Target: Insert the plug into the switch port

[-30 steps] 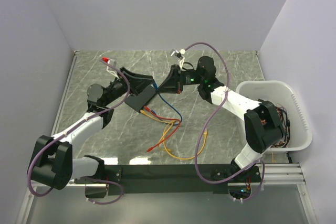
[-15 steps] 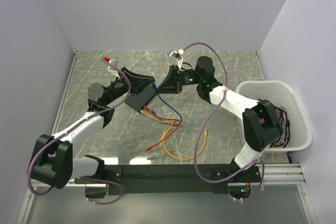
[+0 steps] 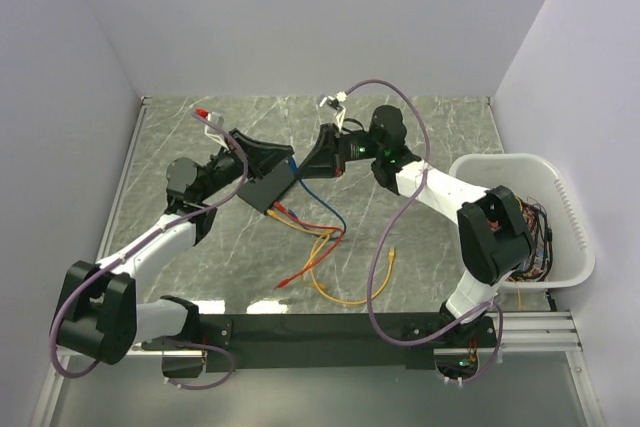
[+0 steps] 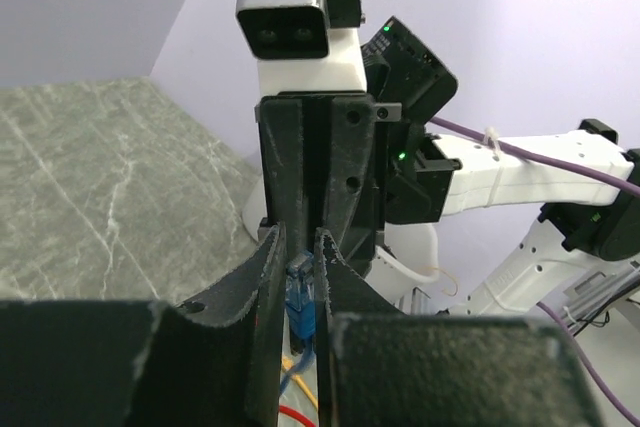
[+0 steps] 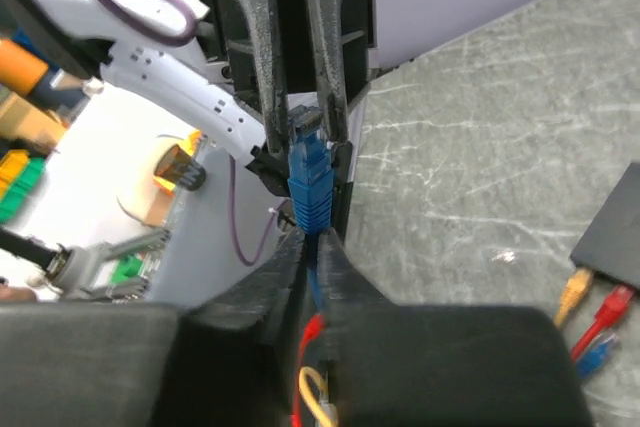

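Blue network-cable plug [image 5: 308,172] is held off the grey marble table [image 3: 440,137], pinched from both ends. Right pincer [image 5: 312,239] is clamped on its blue boot. Left pincer [image 4: 298,252] is closed to a narrow gap on its clear tip. Flat matte-black rectangular switch [image 3: 266,192] lies on the table just beside them, with a red cable [image 5: 612,305] plugged in.

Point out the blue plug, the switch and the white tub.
blue plug [image 5: 310,172]: right wrist view, middle of its body.
switch [image 3: 268,192]: top external view, centre of its top face.
white tub [image 3: 510,160]: top external view, its far rim.
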Action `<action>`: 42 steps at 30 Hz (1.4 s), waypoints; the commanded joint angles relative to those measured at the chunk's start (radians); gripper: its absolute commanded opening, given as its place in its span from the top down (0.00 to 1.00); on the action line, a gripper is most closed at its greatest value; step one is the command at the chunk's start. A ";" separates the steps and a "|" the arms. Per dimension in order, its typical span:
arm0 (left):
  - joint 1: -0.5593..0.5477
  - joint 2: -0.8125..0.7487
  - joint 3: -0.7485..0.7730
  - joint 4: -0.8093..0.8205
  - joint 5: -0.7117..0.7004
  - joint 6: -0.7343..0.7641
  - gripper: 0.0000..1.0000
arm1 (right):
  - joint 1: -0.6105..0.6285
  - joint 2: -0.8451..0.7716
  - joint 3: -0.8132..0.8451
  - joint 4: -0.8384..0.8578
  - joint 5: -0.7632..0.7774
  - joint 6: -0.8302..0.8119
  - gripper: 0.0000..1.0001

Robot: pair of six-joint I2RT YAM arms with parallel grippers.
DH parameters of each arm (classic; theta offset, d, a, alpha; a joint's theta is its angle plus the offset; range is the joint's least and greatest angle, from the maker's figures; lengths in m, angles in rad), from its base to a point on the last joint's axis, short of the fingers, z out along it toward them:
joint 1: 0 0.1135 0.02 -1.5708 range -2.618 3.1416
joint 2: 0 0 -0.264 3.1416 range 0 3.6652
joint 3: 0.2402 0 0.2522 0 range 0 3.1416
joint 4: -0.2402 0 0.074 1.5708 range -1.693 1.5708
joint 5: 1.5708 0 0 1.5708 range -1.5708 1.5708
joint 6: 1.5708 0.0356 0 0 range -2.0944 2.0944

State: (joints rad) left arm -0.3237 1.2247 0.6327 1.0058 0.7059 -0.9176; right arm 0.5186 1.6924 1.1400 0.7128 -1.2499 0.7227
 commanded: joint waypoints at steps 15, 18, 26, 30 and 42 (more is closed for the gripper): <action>-0.009 -0.099 0.203 -0.764 -0.367 0.053 0.99 | 0.070 -0.237 0.179 -0.749 0.670 -0.581 0.38; -0.009 -0.068 0.240 -0.800 -0.393 0.031 1.00 | 0.145 -0.229 0.245 -0.874 0.857 -0.656 0.39; -0.009 -0.034 0.308 -0.903 -0.437 -0.007 0.99 | 0.273 -0.160 0.363 -0.995 1.145 -0.709 0.48; -0.009 -0.034 0.328 -0.926 -0.439 -0.018 1.00 | 0.320 -0.088 0.437 -1.046 1.248 -0.742 0.50; -0.009 -0.034 0.341 -0.929 -0.416 -0.035 1.00 | 0.370 -0.005 0.527 -1.092 1.345 -0.755 0.59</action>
State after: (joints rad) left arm -0.3309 1.1957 0.9321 0.0624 0.2874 -0.9409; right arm 0.8833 1.6951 1.6051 -0.3840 0.0437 -0.0200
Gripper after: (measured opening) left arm 0.168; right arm 0.424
